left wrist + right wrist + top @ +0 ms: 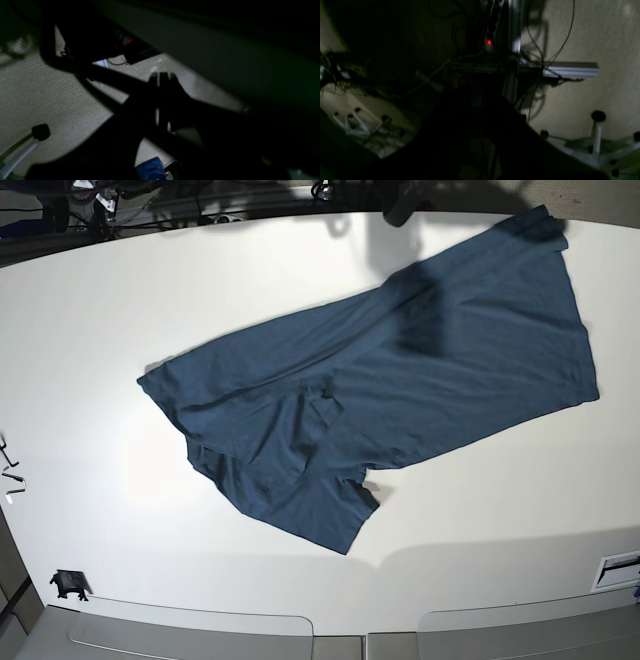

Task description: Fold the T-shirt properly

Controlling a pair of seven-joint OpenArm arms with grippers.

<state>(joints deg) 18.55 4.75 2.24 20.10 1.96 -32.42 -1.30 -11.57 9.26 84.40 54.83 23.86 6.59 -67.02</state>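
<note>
The dark navy T-shirt (450,370) lies on the white table (90,330), stretched diagonally from the far right corner toward the middle. Its lower-left end is rumpled, with overlapping layers. No gripper touches it in the base view; only a dark arm part (400,200) shows at the top edge and casts a shadow on the cloth. In the left wrist view my left gripper (162,77) is a black silhouette over the carpet, its fingers close together with thin slits of light. In the right wrist view my right gripper (480,120) is a dark shape; its jaws cannot be made out.
Both wrist views look down past the table at beige carpet (37,95). Chair bases (597,147) (37,132), an aluminium frame (570,70) with cables and a blue object (151,170) lie below. A small black item (68,583) sits at the table's near-left corner.
</note>
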